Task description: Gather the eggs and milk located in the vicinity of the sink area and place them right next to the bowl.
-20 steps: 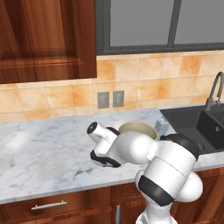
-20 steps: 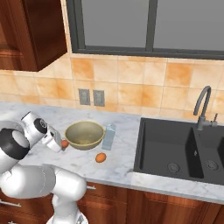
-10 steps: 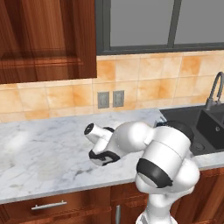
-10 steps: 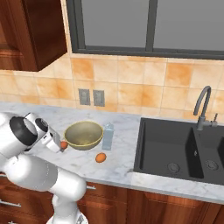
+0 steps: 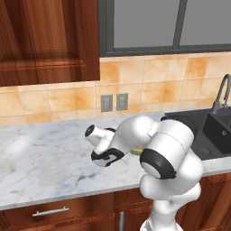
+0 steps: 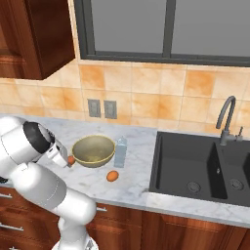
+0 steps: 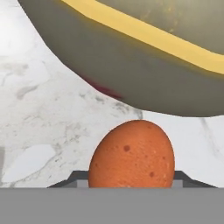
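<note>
Claw (image 7: 131, 186) grips an egg (image 7: 131, 154) beside the bowl (image 6: 93, 151); milk (image 6: 120, 152) and second egg (image 6: 112, 176) flank it.

You see the olive-gold bowl (image 6: 93, 150) upright mid-worktop, the milk (image 6: 120, 152) upright beside it toward the sink. One orange-brown egg (image 6: 112, 176) lies near the worktop's front edge; another egg (image 7: 132, 154) sits by the bowl's opposite side.

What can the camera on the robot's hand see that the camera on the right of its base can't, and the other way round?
The hand view sits close enough to show dark speckles on the egg right in front of the gripper and a reddish patch under the bowl.

The right base view takes in the whole counter: a second egg lying in front of the bowl, the milk carton standing beside it, the sink, the faucet and the wall outlets.

Both show the bowl, the egg at the gripper and the marble counter.
</note>
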{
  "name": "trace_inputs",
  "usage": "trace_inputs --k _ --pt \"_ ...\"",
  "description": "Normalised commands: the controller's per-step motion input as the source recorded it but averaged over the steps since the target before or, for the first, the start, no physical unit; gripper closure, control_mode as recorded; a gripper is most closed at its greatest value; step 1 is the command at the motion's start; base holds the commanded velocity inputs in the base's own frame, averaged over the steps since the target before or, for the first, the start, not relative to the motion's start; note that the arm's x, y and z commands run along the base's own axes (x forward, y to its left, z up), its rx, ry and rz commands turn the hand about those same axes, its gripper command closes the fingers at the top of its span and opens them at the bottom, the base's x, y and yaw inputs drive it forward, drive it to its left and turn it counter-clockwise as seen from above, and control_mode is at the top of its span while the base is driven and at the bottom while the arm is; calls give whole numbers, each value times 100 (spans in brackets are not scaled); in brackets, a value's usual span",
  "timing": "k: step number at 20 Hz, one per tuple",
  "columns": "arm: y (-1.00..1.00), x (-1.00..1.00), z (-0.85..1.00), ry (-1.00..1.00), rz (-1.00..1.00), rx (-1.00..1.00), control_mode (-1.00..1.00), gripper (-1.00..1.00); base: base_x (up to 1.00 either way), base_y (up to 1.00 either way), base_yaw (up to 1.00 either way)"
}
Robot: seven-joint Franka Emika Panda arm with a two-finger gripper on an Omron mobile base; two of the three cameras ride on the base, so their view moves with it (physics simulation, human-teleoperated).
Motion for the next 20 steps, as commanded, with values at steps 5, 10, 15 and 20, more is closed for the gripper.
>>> trace_inputs --k 5,10,15,20 --pt "0 0 0 0 0 0 -100 -100 0 0 0" --pt "0 0 0 0 0 0 -100 -100 0 0 0" --pt "-1 0 0 0 0 0 -100 -100 0 0 0" --pt "0 -43 30 -4 0 0 -100 -100 0 0 0"
